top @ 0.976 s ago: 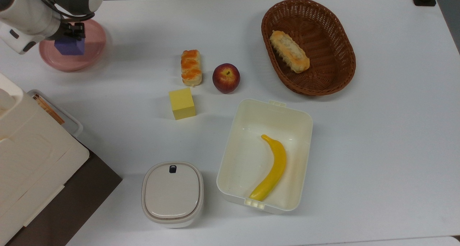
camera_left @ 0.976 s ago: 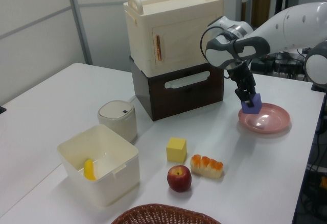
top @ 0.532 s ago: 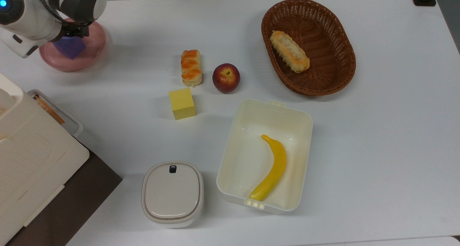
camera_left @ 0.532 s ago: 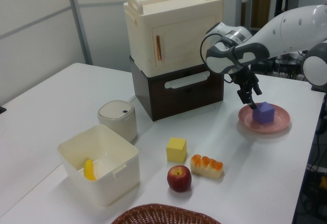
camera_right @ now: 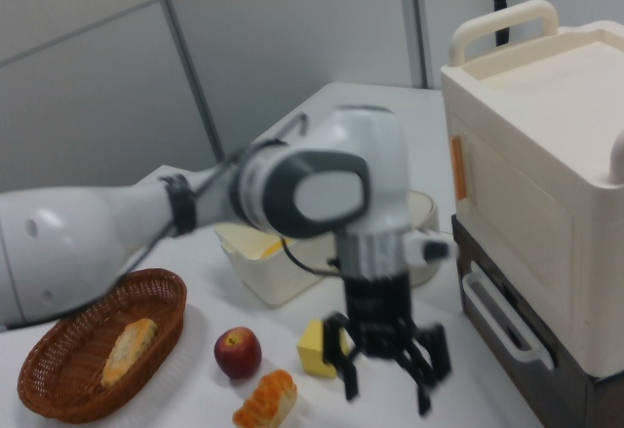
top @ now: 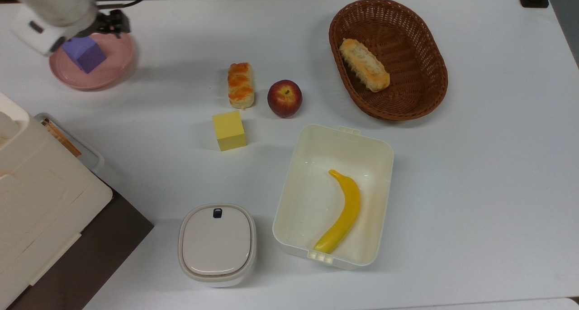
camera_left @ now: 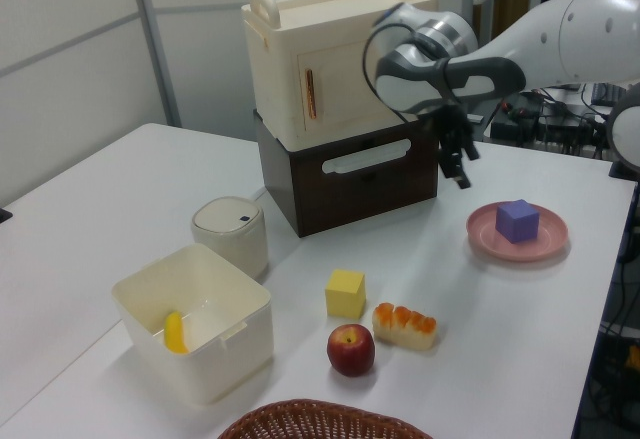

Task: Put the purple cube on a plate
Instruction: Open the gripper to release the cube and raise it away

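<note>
The purple cube (top: 86,54) rests on the pale pink plate (top: 113,72) at the top view's far left, standing free with nothing touching it. The left view shows the same cube (camera_left: 517,220) sitting in the middle of the plate (camera_left: 545,249). My gripper (top: 113,28) hangs above the plate's far edge, raised well off it. In the left view the gripper (camera_left: 456,171) is up and to the left of the plate, in front of the cabinet. In the right view the gripper (camera_right: 387,399) is open, its fingers spread with nothing between them.
A yellow cube (top: 229,130), a bread roll (top: 240,84) and an apple (top: 284,97) lie mid-table. A wicker basket (top: 429,88) holds another roll. A white box (top: 380,151) holds a banana. A lidded pot (top: 217,244) and a cream cabinet (top: 36,201) stand at the top view's lower left.
The gripper opened and let go of the purple cube, which now sits on the plate. The gripper then rose and moved away toward the cabinet.
</note>
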`<state>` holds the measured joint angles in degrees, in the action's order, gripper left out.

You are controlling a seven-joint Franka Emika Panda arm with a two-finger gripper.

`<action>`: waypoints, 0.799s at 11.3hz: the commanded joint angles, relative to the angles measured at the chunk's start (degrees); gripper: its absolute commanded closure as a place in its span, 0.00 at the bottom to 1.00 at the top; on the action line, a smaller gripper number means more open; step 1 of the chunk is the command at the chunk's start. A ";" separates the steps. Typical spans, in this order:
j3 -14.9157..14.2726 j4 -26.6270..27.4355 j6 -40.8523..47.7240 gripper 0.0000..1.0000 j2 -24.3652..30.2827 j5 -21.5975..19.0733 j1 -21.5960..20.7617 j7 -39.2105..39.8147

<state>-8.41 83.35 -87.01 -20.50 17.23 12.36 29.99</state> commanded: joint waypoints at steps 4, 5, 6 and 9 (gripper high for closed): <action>-0.29 -3.71 1.58 0.00 6.18 -7.19 -10.68 -6.15; -0.29 -4.16 1.49 0.00 6.35 -9.38 -11.38 -8.00; -0.37 -4.25 1.15 0.00 6.96 -11.49 -12.17 -9.67; -0.29 -3.99 -0.08 0.00 6.97 -16.68 -12.80 -15.12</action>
<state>-8.21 78.53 -86.48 -14.64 4.38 0.27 19.26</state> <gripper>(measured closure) 0.000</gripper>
